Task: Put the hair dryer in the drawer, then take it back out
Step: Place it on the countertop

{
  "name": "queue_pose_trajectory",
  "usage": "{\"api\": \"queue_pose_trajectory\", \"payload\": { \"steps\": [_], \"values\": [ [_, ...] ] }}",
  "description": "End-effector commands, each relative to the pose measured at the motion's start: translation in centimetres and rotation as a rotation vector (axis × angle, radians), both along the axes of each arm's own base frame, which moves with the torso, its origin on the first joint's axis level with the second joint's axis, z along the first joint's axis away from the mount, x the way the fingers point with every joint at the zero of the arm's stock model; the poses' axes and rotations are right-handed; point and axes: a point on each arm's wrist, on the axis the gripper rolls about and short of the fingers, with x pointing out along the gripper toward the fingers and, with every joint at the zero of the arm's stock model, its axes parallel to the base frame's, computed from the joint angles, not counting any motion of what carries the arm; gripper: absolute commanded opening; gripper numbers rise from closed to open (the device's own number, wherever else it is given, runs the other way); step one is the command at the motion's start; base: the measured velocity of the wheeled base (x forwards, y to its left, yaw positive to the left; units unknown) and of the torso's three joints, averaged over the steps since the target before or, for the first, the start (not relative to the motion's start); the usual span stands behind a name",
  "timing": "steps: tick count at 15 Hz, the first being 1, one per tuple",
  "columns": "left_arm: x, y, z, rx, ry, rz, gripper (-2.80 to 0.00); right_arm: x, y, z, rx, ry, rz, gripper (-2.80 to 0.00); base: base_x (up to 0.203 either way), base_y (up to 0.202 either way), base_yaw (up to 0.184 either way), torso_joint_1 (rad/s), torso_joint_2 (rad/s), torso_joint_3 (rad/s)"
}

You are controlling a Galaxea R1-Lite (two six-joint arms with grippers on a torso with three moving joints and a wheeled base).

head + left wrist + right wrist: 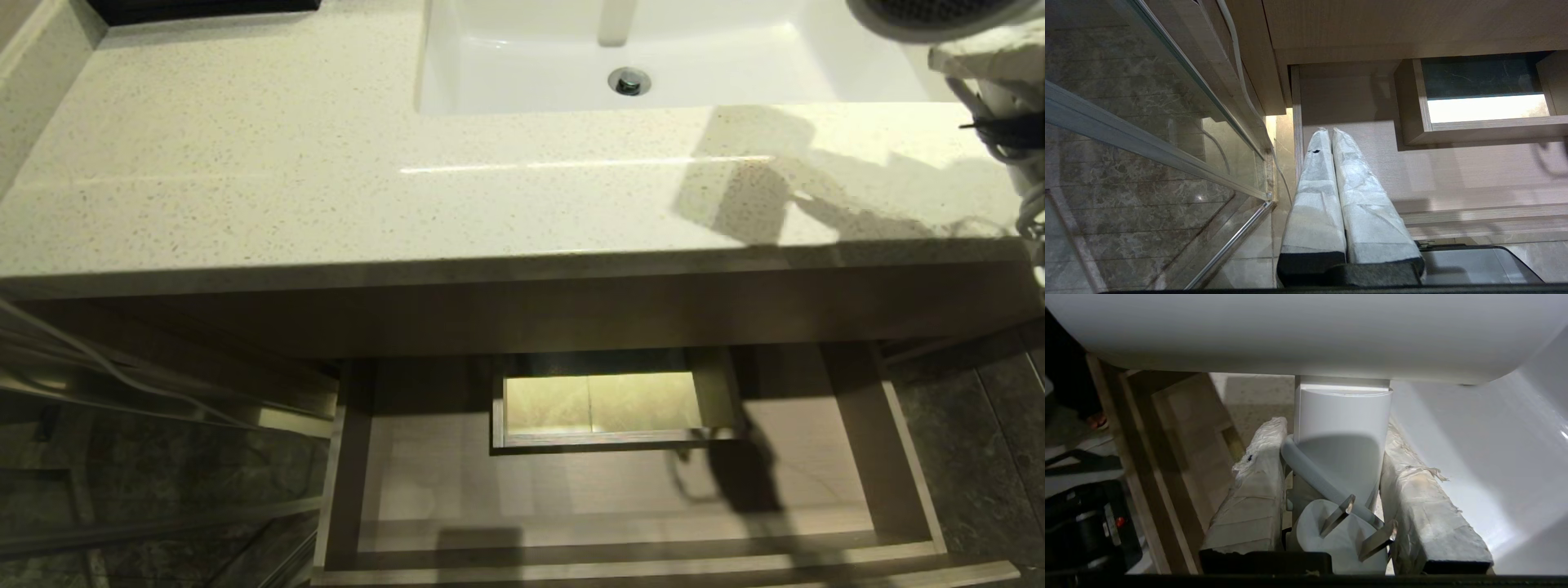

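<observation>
The white hair dryer [939, 16] hangs above the counter's far right corner, with only its dark grille end and bundled cord [1030, 192] in the head view. My right gripper [1331, 426] is shut on its handle [1341, 416], a taped finger on each side. The fat barrel [1306, 330] crosses above the fingers, and the plug [1331, 539] with two metal prongs lies between them. Below the counter, the wide wood-grain drawer [906, 457] stands pulled out, with nothing lying in it. My left gripper [1329, 131] hangs shut by the drawer's left side.
A speckled countertop [326, 163] holds a white sink [490, 57] with a drain [629, 82]. A boxed cut-out [604, 404] sits at the drawer's middle back. A glass panel with a metal frame [122, 457] stands to the left, and dark floor tiles [996, 457] lie to the right.
</observation>
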Motion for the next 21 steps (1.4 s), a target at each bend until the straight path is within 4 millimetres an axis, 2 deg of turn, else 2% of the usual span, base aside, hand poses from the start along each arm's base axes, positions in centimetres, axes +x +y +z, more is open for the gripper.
{"api": "queue_pose_trajectory", "payload": {
  "steps": [1, 7, 14, 21],
  "values": [
    [0.0, 0.0, 0.0, 0.0, 0.001, 0.001, -2.8, 0.1, 0.0, -1.1, -0.141, -0.04, 0.088, -2.8, 0.0, 0.0, 0.0, 0.0, 0.0, 0.0],
    [0.0, 0.0, 0.0, 0.0, 0.0, 0.0, -2.8, 1.2, 0.0, -1.9, -0.273, -0.121, 0.128, -2.8, 0.0, 0.0, 0.0, 0.0, 0.0, 0.0],
    [0.0, 0.0, 0.0, 0.0, 0.0, 0.0, -2.8, 2.7, 0.4, -2.3, -0.317, -0.158, 0.153, -2.8, 0.0, 0.0, 0.0, 0.0, 0.0, 0.0],
    [0.0, 0.0, 0.0, 0.0, 0.0, 0.0, -2.8, 5.1, 1.1, -2.8, -0.32, -0.179, 0.165, -2.8, 0.0, 0.0, 0.0, 0.0, 0.0, 0.0]
  ]
}}
